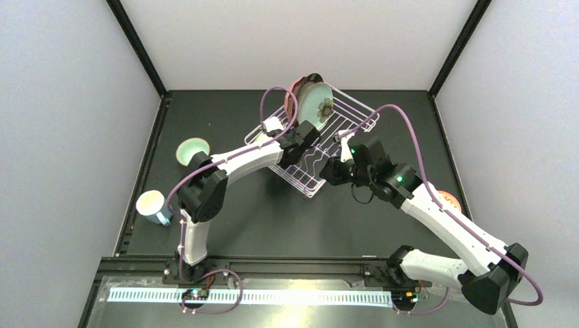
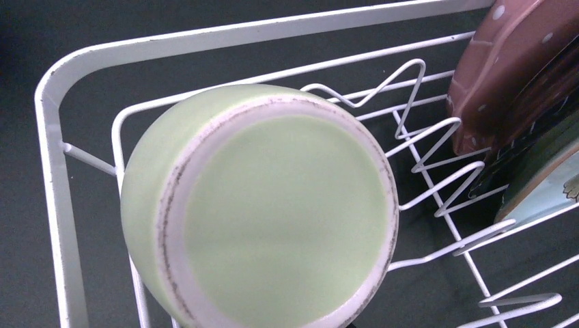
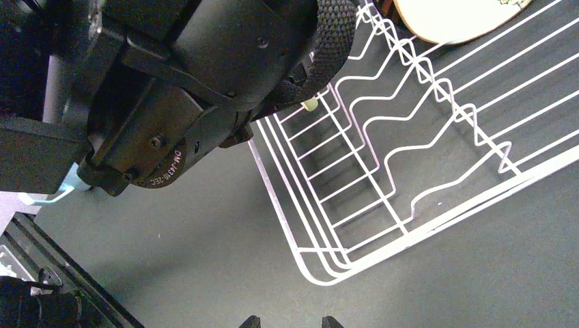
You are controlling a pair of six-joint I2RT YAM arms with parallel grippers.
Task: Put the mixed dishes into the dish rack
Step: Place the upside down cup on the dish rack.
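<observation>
We saw the pale-green bowl (image 2: 273, 219) lying on its side in a corner of the dish rack (image 2: 51, 171), couldn't tell the left gripper's (image 1: 305, 137) state, and the right gripper (image 3: 290, 321) sat parted, empty, just outside the rack.

Dead ahead of my jaws the pale-green bowl (image 2: 273, 225) lies tipped, its scuffed foot ring facing me, in the rounded corner of the dish rack (image 2: 51, 171). Right of it run the zigzag prongs (image 2: 437, 164). Far right stand the pink dotted plate (image 2: 505, 68), the dark-rimmed plate (image 2: 536, 113) and the mint flowered plate (image 2: 546, 188).
</observation>
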